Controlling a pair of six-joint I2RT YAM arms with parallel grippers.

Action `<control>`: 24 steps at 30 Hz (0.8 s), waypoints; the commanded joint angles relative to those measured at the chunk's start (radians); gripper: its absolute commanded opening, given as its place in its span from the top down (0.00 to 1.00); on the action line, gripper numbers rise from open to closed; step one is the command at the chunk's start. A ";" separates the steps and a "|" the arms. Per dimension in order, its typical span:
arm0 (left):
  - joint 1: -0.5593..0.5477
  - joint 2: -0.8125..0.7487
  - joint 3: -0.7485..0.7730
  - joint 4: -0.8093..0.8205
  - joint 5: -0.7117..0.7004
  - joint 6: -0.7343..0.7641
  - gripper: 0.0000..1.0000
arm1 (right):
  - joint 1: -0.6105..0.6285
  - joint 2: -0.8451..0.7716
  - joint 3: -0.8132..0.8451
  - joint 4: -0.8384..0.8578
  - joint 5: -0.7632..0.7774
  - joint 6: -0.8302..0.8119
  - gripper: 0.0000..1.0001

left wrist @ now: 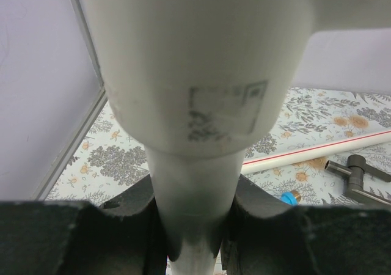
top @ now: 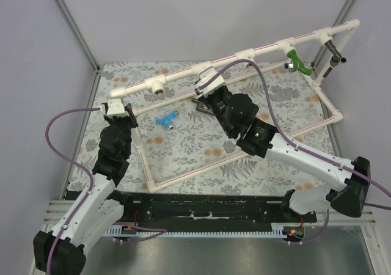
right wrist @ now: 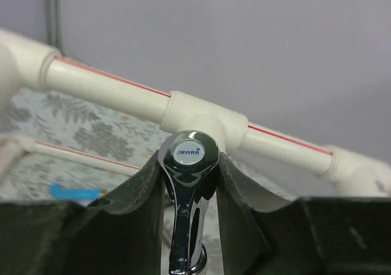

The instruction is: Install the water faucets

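Right gripper [top: 203,93] closed on the silver faucet [right wrist: 188,156]; left gripper [left wrist: 192,226] clamped on the pipe frame [top: 183,73].
The silver faucet sits just in front of a tee fitting [right wrist: 204,117] on the frame's top rail, probably lined up for threading in. The left grip on the frame's corner upright (just under the elbow) likely steadies it against twisting. The green faucet [top: 297,60] hangs near the frame's right end, and the light blue faucet [top: 166,120] lies on the bench [top: 183,146] inside the frame.

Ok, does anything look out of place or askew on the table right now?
Only the light blue and dark grey faucets: they lie on their sides on the mat inside the pipe frame, not fitted. The frame itself sits at an angle to the mat. Nothing looks spilled or broken.
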 commanded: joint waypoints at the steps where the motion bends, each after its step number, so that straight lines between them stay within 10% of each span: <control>1: -0.007 0.002 0.020 0.025 0.007 -0.052 0.98 | -0.007 -0.066 -0.028 0.109 0.184 0.752 0.81; 8: -0.007 -0.004 0.020 0.026 0.010 -0.055 0.98 | -0.144 -0.147 -0.151 -0.177 0.367 1.997 0.89; 11: -0.007 -0.002 0.020 0.026 0.014 -0.055 0.98 | -0.195 -0.150 -0.197 -0.265 0.295 2.286 0.78; 18: -0.007 -0.002 0.020 0.025 0.012 -0.052 0.98 | -0.205 -0.208 -0.220 -0.058 0.302 1.793 0.34; 24: -0.007 0.002 0.020 0.026 0.023 -0.057 0.98 | -0.205 -0.278 -0.223 0.203 0.072 1.080 0.20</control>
